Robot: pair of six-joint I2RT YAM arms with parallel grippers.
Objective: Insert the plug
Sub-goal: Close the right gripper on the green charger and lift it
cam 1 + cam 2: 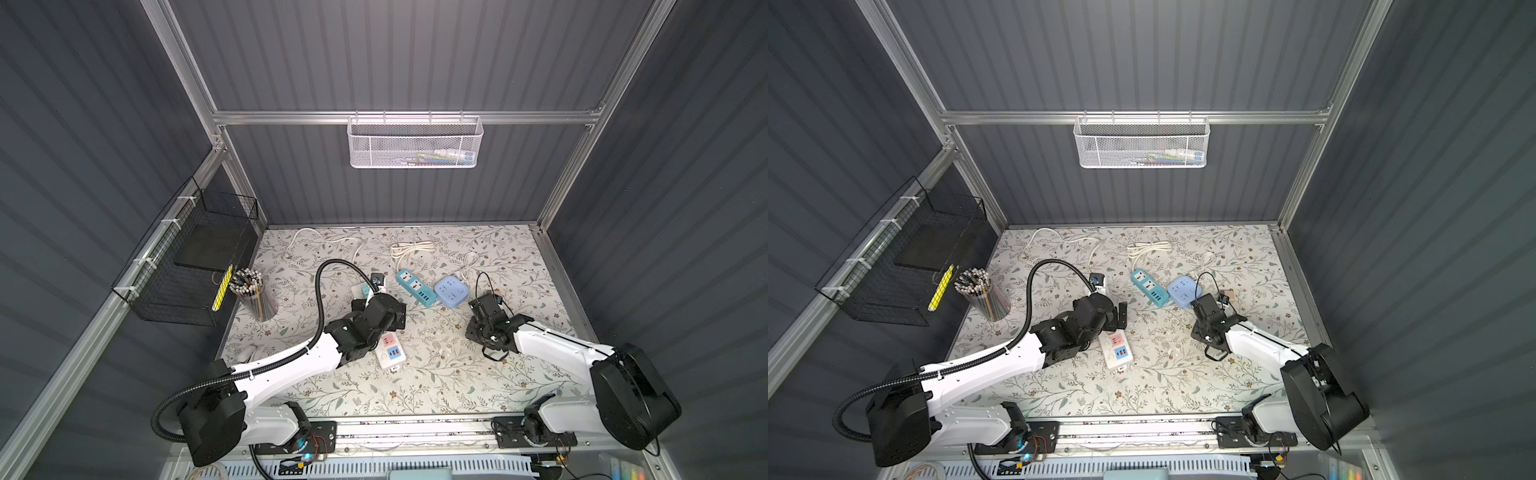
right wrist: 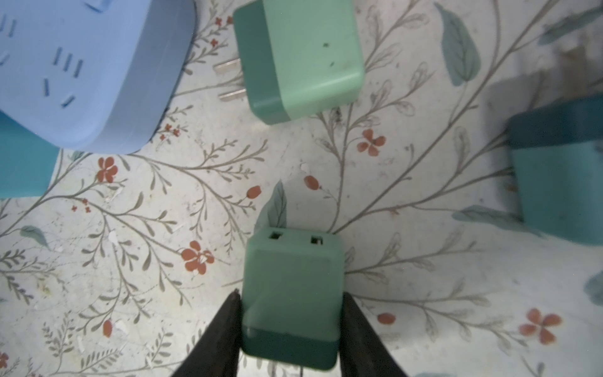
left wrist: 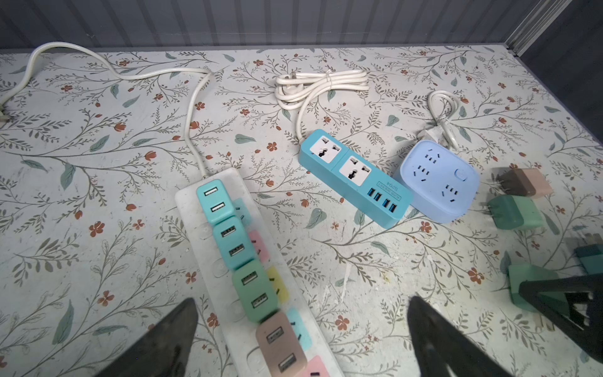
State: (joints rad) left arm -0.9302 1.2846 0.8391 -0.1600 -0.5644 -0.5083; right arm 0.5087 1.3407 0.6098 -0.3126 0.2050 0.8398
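The right claw (image 2: pixel 290 295) squeezes a green plug (image 2: pixel 292 274), with a black finger (image 2: pixel 225 333) pressed on each side. The plug sits on the flowered table (image 2: pixel 130 261), near the light blue socket box (image 2: pixel 81 75) but not touching it. A second green plug (image 2: pixel 310 58) lies just beside that box. The left claw (image 3: pixel 303 298) is wide open and holds nothing. Between its fingers runs the white power strip (image 3: pixel 189 202), with four plugs (image 3: pixel 215 202) stuck in it.
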